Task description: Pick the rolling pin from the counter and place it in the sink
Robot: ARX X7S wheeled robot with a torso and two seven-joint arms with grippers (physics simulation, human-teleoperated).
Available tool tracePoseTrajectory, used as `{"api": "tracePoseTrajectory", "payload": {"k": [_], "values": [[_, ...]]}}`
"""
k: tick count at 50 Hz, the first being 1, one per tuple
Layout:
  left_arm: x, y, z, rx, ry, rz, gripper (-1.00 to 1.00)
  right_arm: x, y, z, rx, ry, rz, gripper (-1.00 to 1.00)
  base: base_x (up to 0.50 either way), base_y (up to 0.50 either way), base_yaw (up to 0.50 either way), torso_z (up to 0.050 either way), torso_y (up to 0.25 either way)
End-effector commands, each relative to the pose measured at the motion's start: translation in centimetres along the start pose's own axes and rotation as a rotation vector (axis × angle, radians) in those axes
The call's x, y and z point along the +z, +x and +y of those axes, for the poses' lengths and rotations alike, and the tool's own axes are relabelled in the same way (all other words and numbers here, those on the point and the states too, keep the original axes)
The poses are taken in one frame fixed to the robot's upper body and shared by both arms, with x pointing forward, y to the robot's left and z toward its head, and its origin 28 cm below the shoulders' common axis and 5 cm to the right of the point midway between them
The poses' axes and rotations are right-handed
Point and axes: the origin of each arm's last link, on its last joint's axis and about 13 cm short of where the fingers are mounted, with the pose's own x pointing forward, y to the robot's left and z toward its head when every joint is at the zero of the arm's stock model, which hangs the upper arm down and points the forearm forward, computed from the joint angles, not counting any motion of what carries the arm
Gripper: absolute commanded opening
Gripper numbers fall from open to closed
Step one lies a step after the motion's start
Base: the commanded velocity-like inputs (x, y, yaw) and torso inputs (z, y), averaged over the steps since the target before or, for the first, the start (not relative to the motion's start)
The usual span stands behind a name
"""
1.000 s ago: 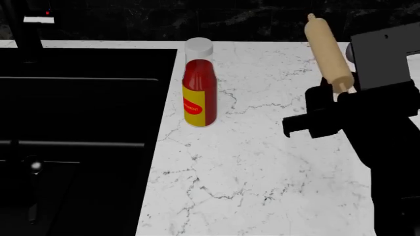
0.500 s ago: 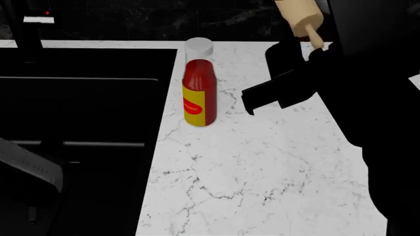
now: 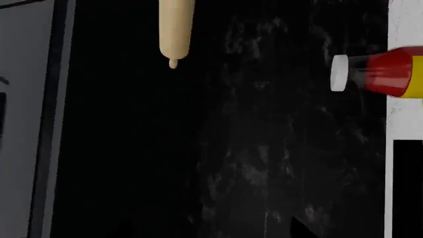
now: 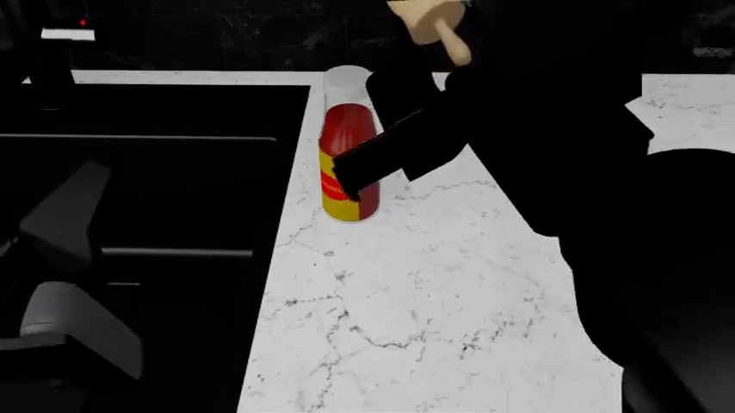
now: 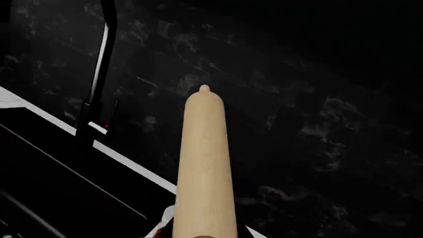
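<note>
While the black sink [image 4: 150, 172] fills the head view's left side, the left gripper [image 4: 69, 284] hangs low over it, its fingers too dark to tell whether spread or closed. Right of the basin edge, a red ketchup bottle [image 4: 348, 155] stands upright on the white marble counter [image 4: 436, 292]. Above the bottle, the right gripper [image 4: 402, 142] clenches the rolling pin [image 5: 205, 163] by the near end of its thick body, its long axis roughly level, free knob pointing past the frame's top toward the dark backsplash [image 5: 317, 99].
</note>
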Motion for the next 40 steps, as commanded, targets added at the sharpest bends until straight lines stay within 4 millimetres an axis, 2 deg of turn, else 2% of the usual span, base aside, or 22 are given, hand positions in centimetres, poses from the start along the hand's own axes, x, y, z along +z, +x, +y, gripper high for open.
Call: {"api": "tracePoseTrajectory", "payload": {"k": [1,6,19,32,40], "values": [[-0.4,-0.3,0.0,-0.007,0.186,-0.067,1.00,1.1,1.5,0.8,0.059,-0.022,-0.033,-1.00,0.00,0.00,0.00,0.000,0.000],[-0.2,-0.2,0.1,0.011,0.248,-0.081,1.00,1.2,2.2,1.1,0.080,-0.016,-0.041,-1.00,0.00,0.00,0.00,0.000,0.000],[0.0,1.8,0.4,0.084,0.228,-0.141,1.00,1.2,2.6,1.9,0.128,-0.001,-0.066,-1.00,0.00,0.00,0.00,0.000,0.000],[-0.3,4.8,0.2,0.085,0.204,-0.155,1.00,1.3,2.8,2.6,0.171,0.013,-0.092,-1.00,0.00,0.00,0.00,0.000,0.000],[-0.5,6.4,1.1,0.105,0.180,-0.170,1.00,1.0,2.9,2.7,0.182,0.026,-0.095,-1.00,0.00,0.00,0.00,0.000,0.000]]}}
